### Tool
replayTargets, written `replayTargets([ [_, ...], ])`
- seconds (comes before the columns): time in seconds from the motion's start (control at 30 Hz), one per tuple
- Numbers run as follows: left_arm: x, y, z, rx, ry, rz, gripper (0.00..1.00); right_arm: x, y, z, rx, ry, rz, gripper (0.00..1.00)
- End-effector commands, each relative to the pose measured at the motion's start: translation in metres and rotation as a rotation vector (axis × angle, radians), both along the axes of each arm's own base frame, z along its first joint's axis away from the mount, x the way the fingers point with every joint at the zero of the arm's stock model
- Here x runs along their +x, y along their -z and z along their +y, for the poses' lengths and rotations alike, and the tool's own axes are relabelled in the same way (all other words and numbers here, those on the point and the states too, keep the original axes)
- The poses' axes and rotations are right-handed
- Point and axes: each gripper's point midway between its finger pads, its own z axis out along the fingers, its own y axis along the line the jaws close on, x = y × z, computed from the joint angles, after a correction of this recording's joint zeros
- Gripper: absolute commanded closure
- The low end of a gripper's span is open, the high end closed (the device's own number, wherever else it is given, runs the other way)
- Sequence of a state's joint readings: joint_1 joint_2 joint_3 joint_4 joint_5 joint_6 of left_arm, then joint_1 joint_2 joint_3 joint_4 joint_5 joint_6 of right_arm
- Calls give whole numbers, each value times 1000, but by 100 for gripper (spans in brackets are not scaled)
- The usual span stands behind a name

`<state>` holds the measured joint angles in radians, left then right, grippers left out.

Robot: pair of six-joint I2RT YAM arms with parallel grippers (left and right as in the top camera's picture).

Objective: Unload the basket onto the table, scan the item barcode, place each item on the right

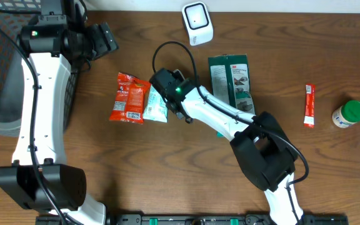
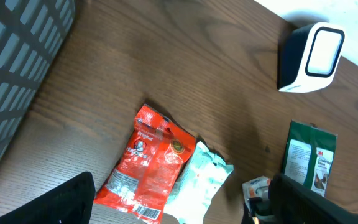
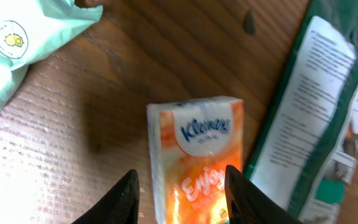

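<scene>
— Now, where do we have the item?

— The orange and white Kleenex tissue pack [image 3: 194,162] is at the middle of the brown wooden table [image 1: 167,169]. It sits between the pale green soft pouch [image 1: 157,103] on its left and the green printed card package [image 1: 233,81] on its right. Our right gripper [image 3: 182,186] is over it, with one black finger [image 3: 126,196] at each long side.

— Are we gripping it?

— We cannot tell. The fingers stand partly apart and close to the pack, but the wrist view does not show whether they press it. Our left gripper [image 1: 102,39] hangs wide open and empty at the far left.

— So how do we do this step well?

— In our judgement, we want a firm, centred pinch across the narrow width and a straight lift that clears the pouch. Then we carry it to the far centre, where the white and black barcode scanner [image 1: 197,22] stands. We see no barcode on the upper face, so it is likely underneath. We would turn that side squarely to the scanner's window and hold steady.
</scene>
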<state>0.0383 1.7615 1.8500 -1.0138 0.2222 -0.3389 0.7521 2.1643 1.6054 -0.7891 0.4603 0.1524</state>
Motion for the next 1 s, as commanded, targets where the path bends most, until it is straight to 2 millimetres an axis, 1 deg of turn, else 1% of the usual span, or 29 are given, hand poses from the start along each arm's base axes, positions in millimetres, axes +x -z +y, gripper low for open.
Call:
replayTargets([
  [0.0,0,-16,2,14,5,-42,11,-2,6,-2,8,9,-14,60],
  [0.13,0,-16,2,14,5,-42,11,-5,15,-6,2,11,-13,64],
  [0.2,0,-16,2,14,5,-42,11,-6,17,-7,-1,11,-10,68],
  [0.27,0,-16,2,14,5,-42,11,-6,17,-8,0,11,-9,75],
  [0.3,0,-16,2,14,5,-42,10,-6,17,-8,0,11,-9,81],
  [0.37,0,-16,2,14,4,-42,11,-6,16,-7,2,11,-12,89],
  [0.43,0,-16,2,14,5,-42,11,-2,11,-6,15,23,-23,95],
  [0.47,0,-16,2,14,5,-42,11,0,8,-5,24,32,-28,98],
  [0.53,0,-16,2,14,5,-42,11,3,-6,-2,68,39,-29,99],
  [0.57,0,-16,2,14,4,-42,11,7,-23,4,142,40,-23,99],
  [0.67,0,-16,2,14,4,-42,11,8,-52,12,298,43,9,99],
  [0.77,0,-16,2,14,5,-42,10,3,-76,15,483,82,79,99],
  [0.87,0,-16,2,14,5,-42,11,-1,-90,12,648,111,183,99],
  [0.97,0,-16,2,14,5,-42,10,-4,-95,11,822,115,320,99],
])
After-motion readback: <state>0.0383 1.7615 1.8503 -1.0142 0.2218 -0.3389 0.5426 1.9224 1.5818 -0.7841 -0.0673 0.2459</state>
